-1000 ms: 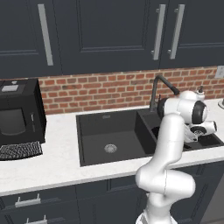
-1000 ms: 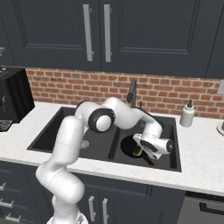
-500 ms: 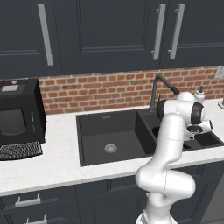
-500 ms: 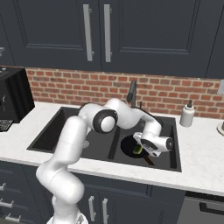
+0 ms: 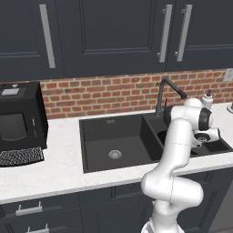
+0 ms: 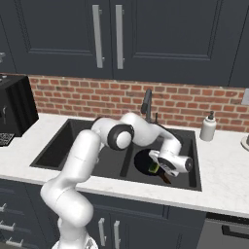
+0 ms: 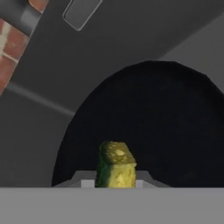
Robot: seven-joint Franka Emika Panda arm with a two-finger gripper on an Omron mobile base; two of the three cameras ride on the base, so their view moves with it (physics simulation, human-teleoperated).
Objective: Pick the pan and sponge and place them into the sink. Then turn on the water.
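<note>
The black pan (image 6: 142, 161) lies in the smaller right basin of the matte black sink (image 6: 193, 146). My gripper (image 6: 161, 169) hangs low over the pan, shut on the green and yellow sponge (image 6: 154, 168). In the hand view the sponge (image 7: 115, 165) stands between the fingertips of the gripper (image 7: 115, 181), with the round pan (image 7: 166, 122) right beneath it. In the left base view the hand (image 5: 207, 135) sits over the right basin of the sink (image 5: 113, 136). The dark gooseneck faucet (image 6: 147, 103) rises behind the basins, and no water runs from it.
A white soap dispenser (image 6: 208, 127) stands on the counter right of the sink. A black appliance (image 5: 18, 118) sits at the far left of the counter. A brick wall and dark cabinets close off the back. The arm's elbow (image 6: 119, 136) arches over the sink divider.
The hand has barely shifted over the pan. The sponge stays in the grip and nothing else has moved.
</note>
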